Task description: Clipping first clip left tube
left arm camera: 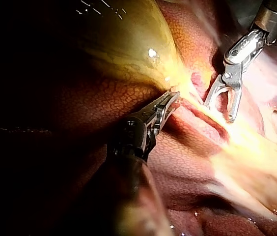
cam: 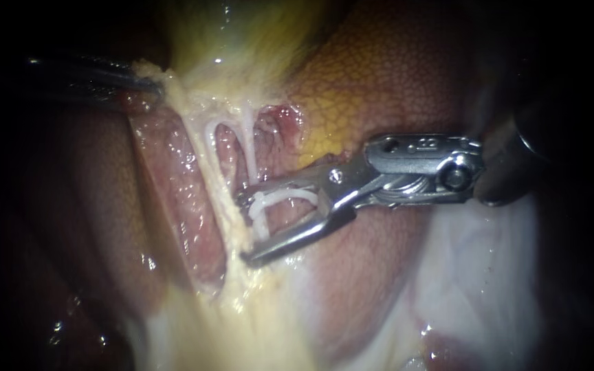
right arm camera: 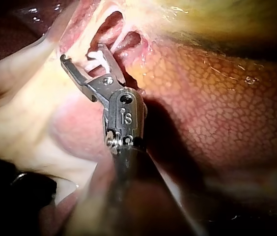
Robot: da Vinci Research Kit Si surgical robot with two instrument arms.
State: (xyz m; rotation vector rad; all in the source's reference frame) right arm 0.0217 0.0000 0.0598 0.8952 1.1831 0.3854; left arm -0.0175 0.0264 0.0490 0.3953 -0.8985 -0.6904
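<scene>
The left tube (cam: 209, 156) is a thin white string. It runs down and a bit to the right through wet pink tissue, from the yellow gallbladder (cam: 242, 34) above to a pale, stringy band below. The right tube (cam: 250, 148) hangs just beside it and looks much the same. The right instrument (cam: 246, 229) comes in from the side, so it lies almost straight across the tubes. Its pincer stands wide and holds a white clip (cam: 276, 198) between its two jaws. The jaw tips reach as far as the left tube, one higher up and one lower down. The right tube seems to go in behind the upper jaw. I cannot tell for sure if the left tube is fully inside the clip yet, and that matters most before any squeeze. This instrument is much nearer to the tube. The left instrument (cam: 151, 85) is up and away to the side, and its pincer is clenched on the edge of the pale tissue (cam: 173, 93), which looks pulled tight. The spotted liver (cam: 393, 69) lies behind.
</scene>
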